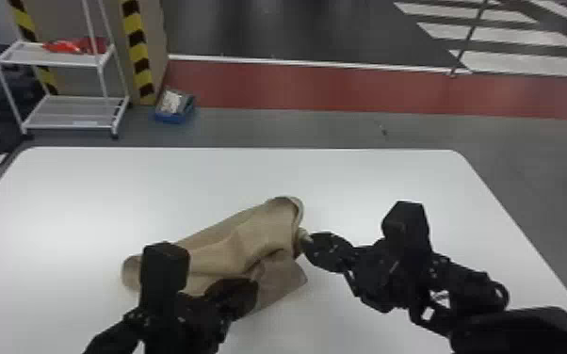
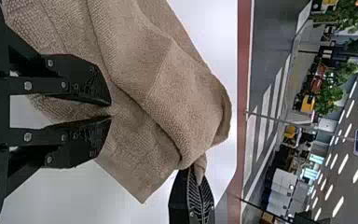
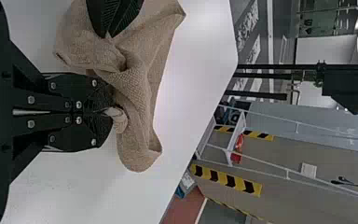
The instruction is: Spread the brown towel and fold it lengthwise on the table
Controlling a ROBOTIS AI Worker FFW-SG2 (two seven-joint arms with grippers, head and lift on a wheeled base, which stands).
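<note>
The brown towel (image 1: 254,235) lies crumpled on the table (image 1: 367,179). The left end effector (image 2: 110,111) is clamped on cloth nearer the table's front edge, the right end effector (image 3: 108,112) on cloth toward its right side. Spreading seems unfinished; the lengthwise fold remains.

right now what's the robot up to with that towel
Both arms are working on the brown towel. The left gripper is pinching a fold of it, and the right gripper has hold of a small bit at its edge. The towel lies bunched on the white table, not spread or folded lengthwise yet.
</note>
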